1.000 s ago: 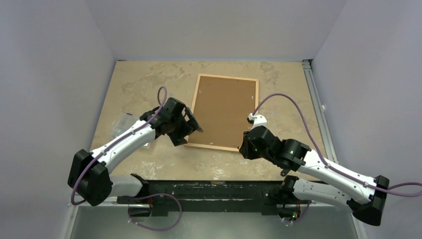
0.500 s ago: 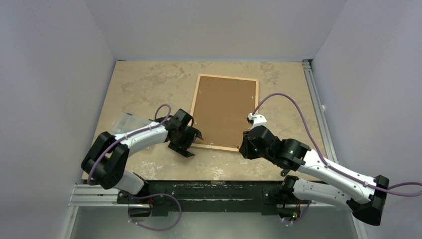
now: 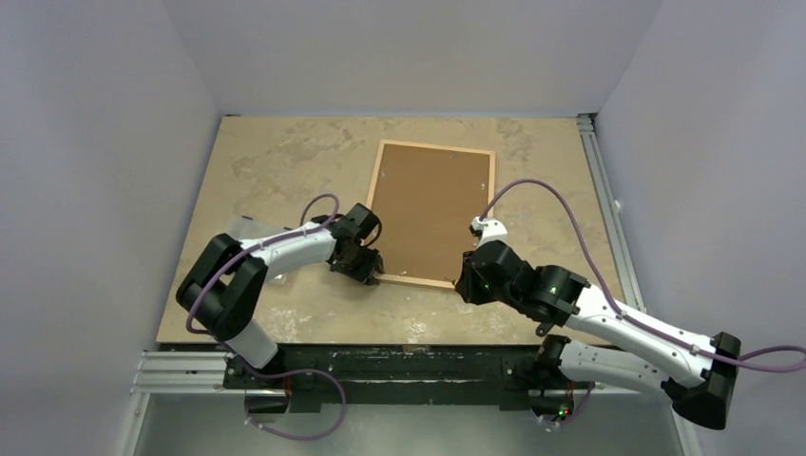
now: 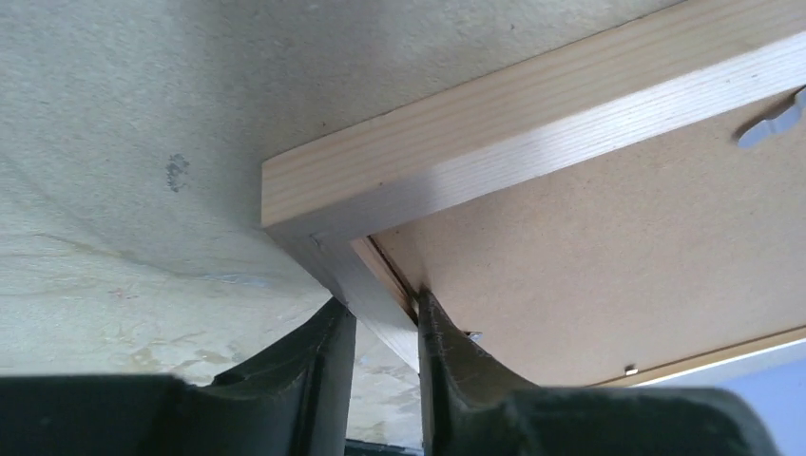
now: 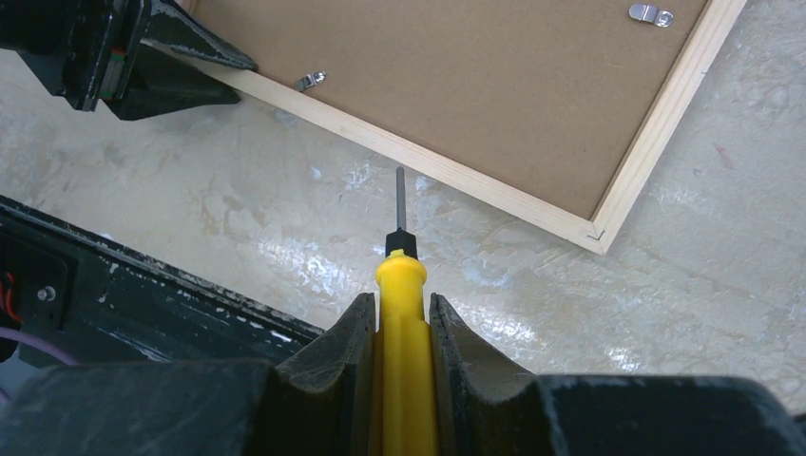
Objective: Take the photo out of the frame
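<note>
I run 2 arms, left arm [image 3: 285, 249] & right arm [image 3: 623, 323]: white tubes w/ fat black round joints. A thin purple cable [image 3: 528, 181] loops off each one. Tiny green lights [image 3: 554, 284] glow on the right arm's black part. On the wrist cams the fingers [image 5: 342, 353] are black, ridged & angular. Both arms sit on a black base bar [image 3: 409, 366].

frame [image 4: 532, 123]: smooth pale wood | backing board [image 4: 618, 247]: matt brown fibreboard
</note>
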Controlling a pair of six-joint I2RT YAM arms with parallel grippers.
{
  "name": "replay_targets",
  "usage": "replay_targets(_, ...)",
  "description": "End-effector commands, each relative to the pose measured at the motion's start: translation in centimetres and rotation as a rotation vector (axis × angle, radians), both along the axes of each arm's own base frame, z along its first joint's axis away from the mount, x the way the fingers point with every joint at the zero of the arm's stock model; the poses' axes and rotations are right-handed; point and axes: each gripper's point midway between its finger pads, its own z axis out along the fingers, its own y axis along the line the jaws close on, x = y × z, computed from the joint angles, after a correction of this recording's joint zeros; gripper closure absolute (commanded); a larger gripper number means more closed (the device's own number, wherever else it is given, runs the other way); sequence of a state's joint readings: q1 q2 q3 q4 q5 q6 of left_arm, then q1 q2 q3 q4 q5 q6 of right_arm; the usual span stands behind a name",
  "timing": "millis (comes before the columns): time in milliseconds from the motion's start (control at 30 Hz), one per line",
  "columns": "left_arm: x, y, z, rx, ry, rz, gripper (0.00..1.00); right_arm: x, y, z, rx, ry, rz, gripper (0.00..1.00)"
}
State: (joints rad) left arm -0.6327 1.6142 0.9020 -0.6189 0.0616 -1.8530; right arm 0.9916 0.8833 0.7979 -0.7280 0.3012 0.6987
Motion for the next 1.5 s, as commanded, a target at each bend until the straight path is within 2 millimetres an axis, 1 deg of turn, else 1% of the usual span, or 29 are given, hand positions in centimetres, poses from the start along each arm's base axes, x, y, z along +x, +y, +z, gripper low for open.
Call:
replay_targets(0, 0.8, 2.7, -0.1, 0.179, -0.075, -0.087, 0.81, 0.5, 0.6, -0.3, 0.007, -0.016, 0.010, 1.00)
replay_targets(33, 1.1, 3.1, 0.1, 0.199, -0.098, -0.118, 0.84, 0.5, 0.8, -0.7, 0.006, -0.012, 0.019, 1.00)
replay_targets(67, 1.5, 3.5, 0.4, 0.219, -0.127, -0.155, 0.91, 0.5, 1.2, -1.0, 0.010, -0.010, 0.034, 1.00)
replay_targets(100, 2.0, 4.0, 0.6, 0.245, -0.152, -0.200, 1.00, 0.4, 1.7, -1.3, 0.021, -0.004, 0.054, 1.00)
replay_targets(233, 4.2, 6.0, 2.1, 0.354, -0.235, -0.389, 1.00, 0.5, 3.5, -2.8, 0.031, 0.005, 0.099, 1.00)
replay_targets(300, 5.2, 6.9, 2.7, 0.391, -0.271, -0.466, 1.00, 0.8, 4.3, -3.1, 0.034, 0.000, 0.102, 1.00)
replay_targets(400, 6.8, 7.8, 3.3, 0.388, -0.335, -0.553, 1.00, 1.4, 5.7, -3.0, 0.056, -0.023, 0.112, 1.00)
replay_targets(500, 8.3, 8.2, 3.4, 0.348, -0.379, -0.645, 1.00, 2.0, 7.6, -2.9, 0.068, -0.049, 0.136, 1.00)
replay_targets(567, 9.1, 8.3, 3.2, 0.322, -0.378, -0.718, 1.00, 2.4, 9.0, -3.0, 0.061, -0.067, 0.150, 1.00)
replay_targets(633, 9.3, 8.2, 2.5, 0.284, -0.364, -0.781, 1.00, 2.8, 10.3, -2.9, 0.059, -0.085, 0.159, 1.00)
replay_targets(700, 9.3, 7.6, 1.9, 0.232, -0.385, -0.825, 1.00, 3.3, 11.5, -3.0, 0.055, -0.099, 0.164, 1.00)
replay_targets(767, 9.3, 6.8, 1.5, 0.182, -0.413, -0.845, 1.00, 4.0, 12.8, -3.1, 0.050, -0.118, 0.166, 1.00)
replay_targets(867, 9.0, 6.2, 0.8, 0.142, -0.407, -0.843, 1.00, 4.7, 14.2, -2.9, 0.050, -0.153, 0.166, 1.00)
replay_targets(967, 8.7, 5.7, 0.2, 0.107, -0.397, -0.851, 1.00, 5.6, 14.6, -3.3, 0.026, -0.174, 0.147, 1.00)
replay_targets(1167, 8.3, 5.8, 0.1, 0.101, -0.389, -0.839, 1.00, 7.3, 15.4, -3.2, -0.009, -0.240, 0.126, 1.00)
replay_targets(1333, 8.0, 6.1, 0.0, 0.114, -0.369, -0.831, 1.00, 7.9, 16.9, -4.1, -0.023, -0.243, 0.148, 1.00)
replay_targets(1467, 8.0, 6.1, -0.1, 0.113, -0.367, -0.826, 1.00, 7.8, 17.5, -4.6, -0.007, -0.237, 0.160, 1.00)
